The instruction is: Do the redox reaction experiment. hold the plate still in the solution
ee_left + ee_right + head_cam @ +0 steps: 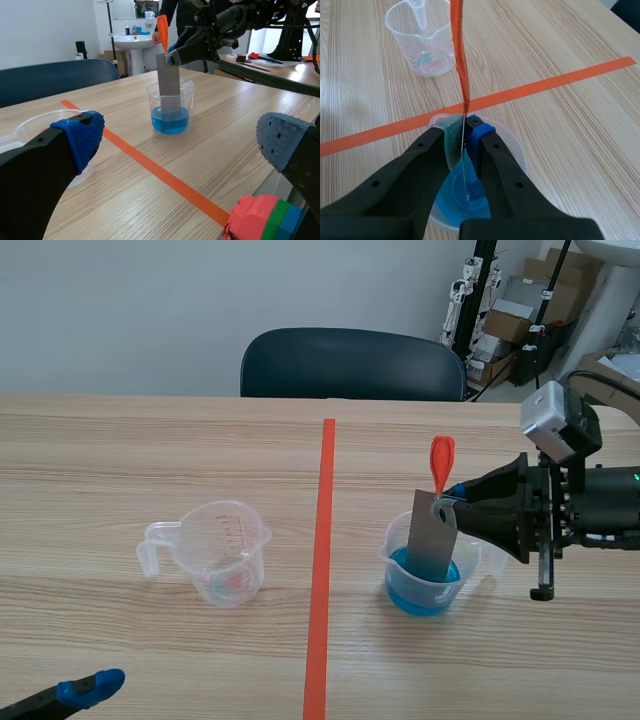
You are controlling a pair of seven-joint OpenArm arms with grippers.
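Right gripper [452,495], from three o'clock, clamps the grey metal plate [432,535] by its top, dipping it in the clear blue-solution beaker [425,588]. Left gripper [182,141] parted.

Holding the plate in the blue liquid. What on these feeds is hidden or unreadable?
Scene view: bottom edge of the plate is lost in blue liquid behind the cup wall; contact with the bottom unclear.
Right wrist view: plate is edge-on, faces unseen; the right gripper covers most of the cup.
Scene view: left gripper cut off by the edge; one pad shows.
Left wrist view: empty cup mostly behind the left gripper's finger.
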